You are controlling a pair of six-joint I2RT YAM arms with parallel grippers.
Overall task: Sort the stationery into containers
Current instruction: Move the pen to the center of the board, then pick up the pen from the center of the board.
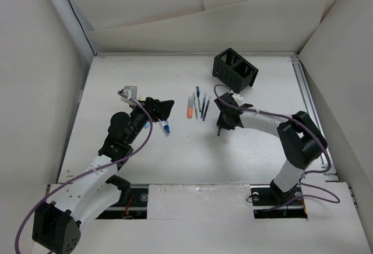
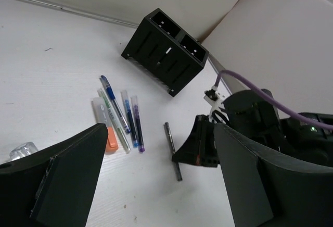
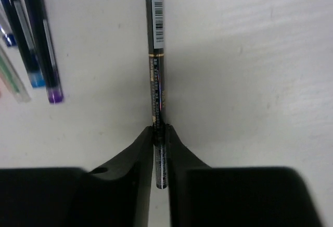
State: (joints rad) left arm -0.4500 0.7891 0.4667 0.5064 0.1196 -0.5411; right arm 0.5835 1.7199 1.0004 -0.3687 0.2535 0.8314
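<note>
Right gripper (image 3: 158, 131) pinched on a slim dark pen (image 3: 155, 55); left gripper (image 1: 164, 110) spread wide
The pen is a thin, matte-dark cylinder with a white barcode label and a narrow gold band, clamped near one end between smooth black wedge-shaped fingers; it sits low at the white table (image 1: 175, 161), and whether it rests there or is just lifted cannot be told. Beside it lies a row of thin pens (image 2: 130, 120) with glossy translucent blue and purple barrels, then a grey marker (image 2: 103, 123) with an orange end. A stubby white-blue marker (image 1: 166, 127) lies on the table, well below the left gripper. The black organiser (image 2: 158, 60), box-shaped with slotted walls and square open compartments, stands further back, well apart from the held pen
</note>
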